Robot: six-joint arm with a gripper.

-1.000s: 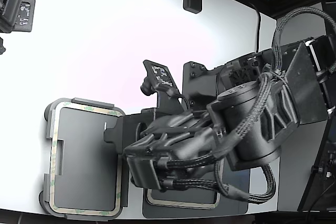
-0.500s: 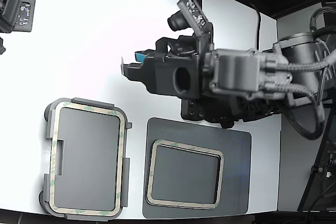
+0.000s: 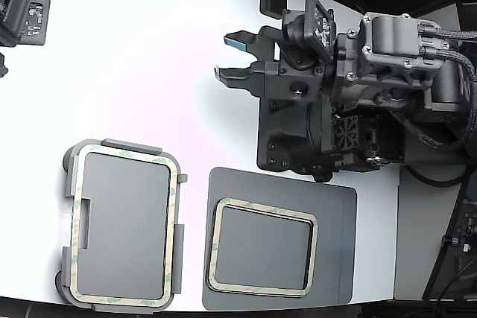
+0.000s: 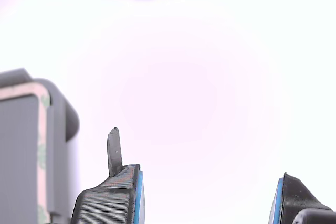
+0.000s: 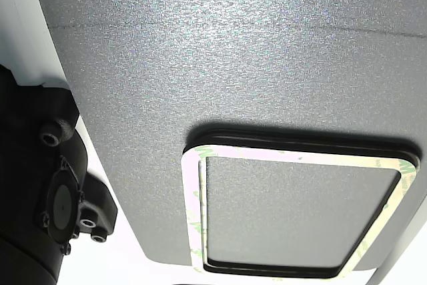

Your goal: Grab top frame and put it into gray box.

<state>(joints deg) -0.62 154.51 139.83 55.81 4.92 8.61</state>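
my gripper (image 3: 228, 56) wide open, holding nothing | cream frame (image 3: 261, 246) on dark mat (image 3: 335, 214) lies well apart, long axis crosswise to gray box (image 3: 123, 225)

My jaws stand wide apart over the bare white surface (image 4: 210, 87), holding nothing; the gray box (image 4: 58, 129), a frame (image 4: 43, 145) lining it, sits beside them.

Bright, even light washes the white table (image 3: 134, 50) nearly featureless, with a faint pink tint mid-frame. The wrist view is overexposed, its upper edge blurred. The other view is sharp, with grainy texture on the mat (image 5: 220, 78) and soft shadows.
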